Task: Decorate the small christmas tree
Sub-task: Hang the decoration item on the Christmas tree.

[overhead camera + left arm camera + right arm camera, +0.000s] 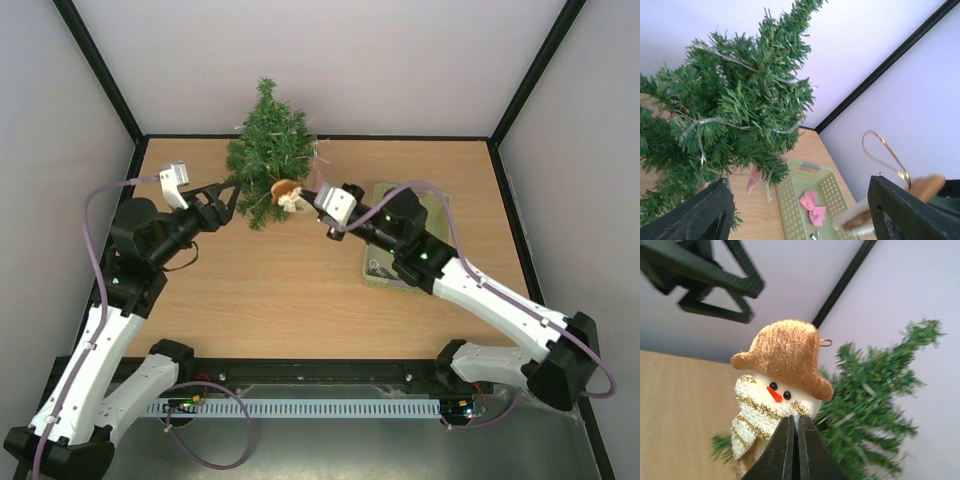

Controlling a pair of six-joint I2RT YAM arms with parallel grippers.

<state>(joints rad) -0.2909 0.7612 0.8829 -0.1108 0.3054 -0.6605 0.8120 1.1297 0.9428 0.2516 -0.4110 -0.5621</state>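
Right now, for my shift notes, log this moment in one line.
left gripper: open, by tree | right gripper: shut on snowman | snowman: not hung | basket: holds bow

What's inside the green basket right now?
The left wrist view shows a pink bow lying in the green basket, plus a small item at the frame's edge, too cut off to identify. From above, the right arm covers most of it, so the rest is hidden.

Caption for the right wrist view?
Right gripper shut on a snowman ornament, with the small christmas tree behind it.
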